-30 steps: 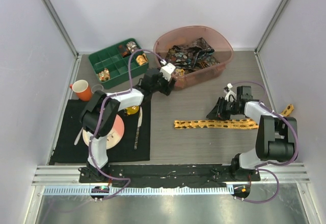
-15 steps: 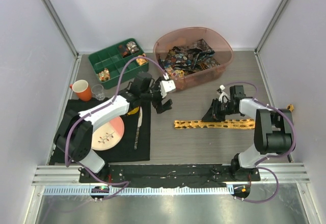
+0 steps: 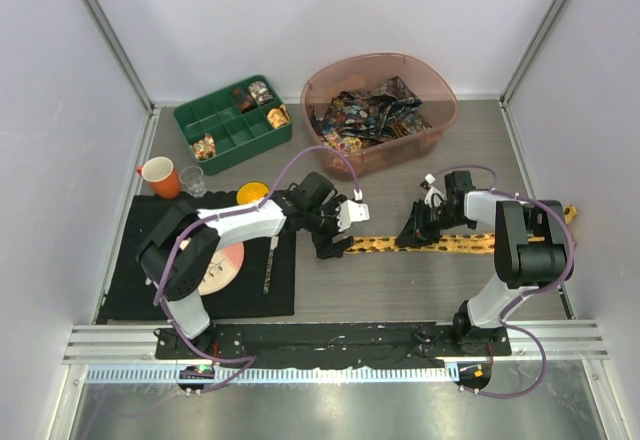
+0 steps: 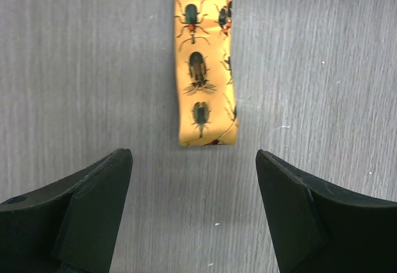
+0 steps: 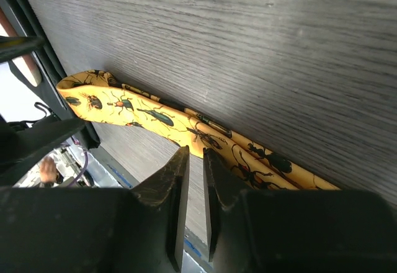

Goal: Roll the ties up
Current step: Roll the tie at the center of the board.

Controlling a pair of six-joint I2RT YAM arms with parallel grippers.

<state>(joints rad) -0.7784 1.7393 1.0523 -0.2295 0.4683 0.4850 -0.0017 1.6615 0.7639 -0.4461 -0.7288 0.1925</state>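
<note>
The yellow-orange tie (image 3: 460,245) with dark insect prints lies flat and stretched out across the table's right half. My left gripper (image 3: 337,242) is open just above the table at the tie's left end. In the left wrist view the tie's end (image 4: 205,87) lies just ahead of the open gripper (image 4: 193,156), centred between the fingers. My right gripper (image 3: 412,232) is shut, its tips low at the tie's near edge (image 5: 161,121), nothing between the fingers (image 5: 180,180). The dark printed ties (image 3: 370,110) are piled in the pink bin (image 3: 440,132).
A green compartment tray (image 3: 222,110) with small trinkets stands at the back left. An orange mug (image 3: 158,175) and a small glass (image 3: 193,182) stand by a black mat (image 3: 130,295) that holds a plate (image 3: 228,260) and a knife (image 3: 270,260).
My left gripper has swung from the pink bin down to the tie's left end. My right gripper has barely moved.
</note>
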